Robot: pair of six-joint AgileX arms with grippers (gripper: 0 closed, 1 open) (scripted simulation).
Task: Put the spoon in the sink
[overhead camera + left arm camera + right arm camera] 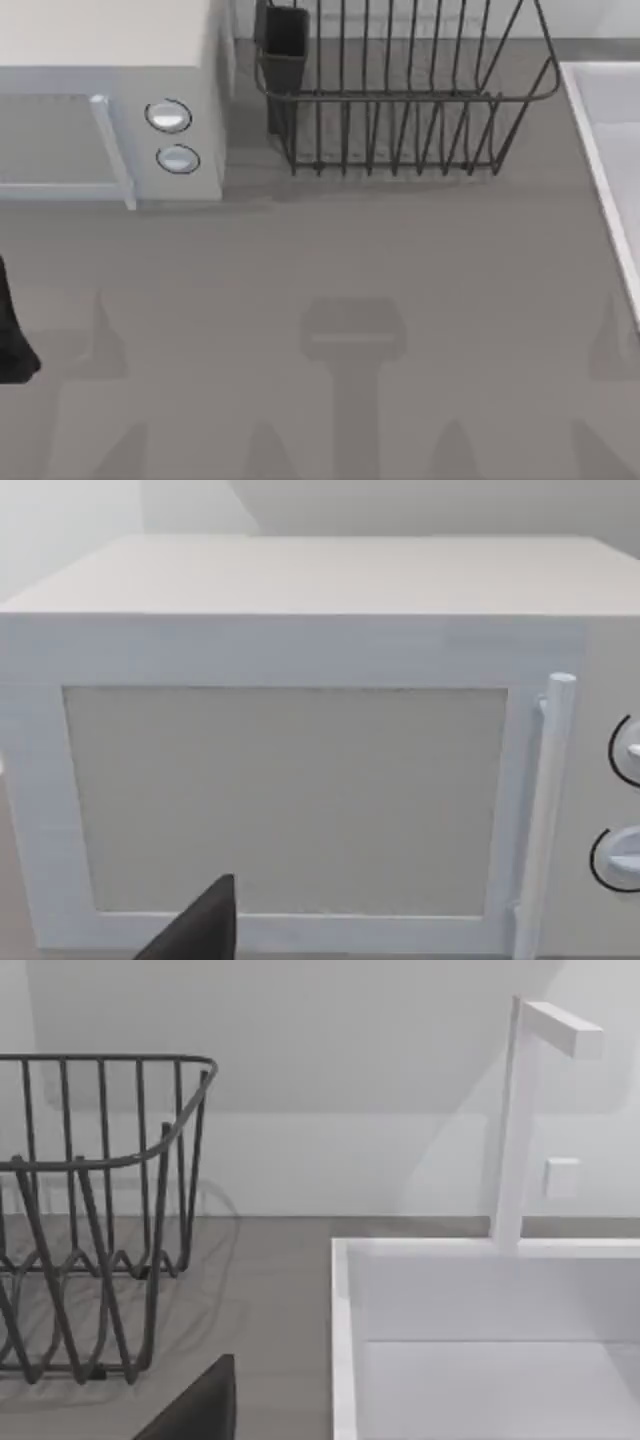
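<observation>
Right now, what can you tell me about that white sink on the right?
The sink is a large, smooth, pale grey-white basin with a straight, lighter raised rim. It sits at the table's right edge, to the right of the dark wire dish rack and apart from it. A slim white faucet with a squared spout rises from its back rim. The part of the basin in view holds nothing. It looks like matte plastic or enamel.

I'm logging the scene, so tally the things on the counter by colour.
White: 3: microwave, sink, faucet
Dark: 2: dish rack, cup inside the rack
Total: 5
</observation>
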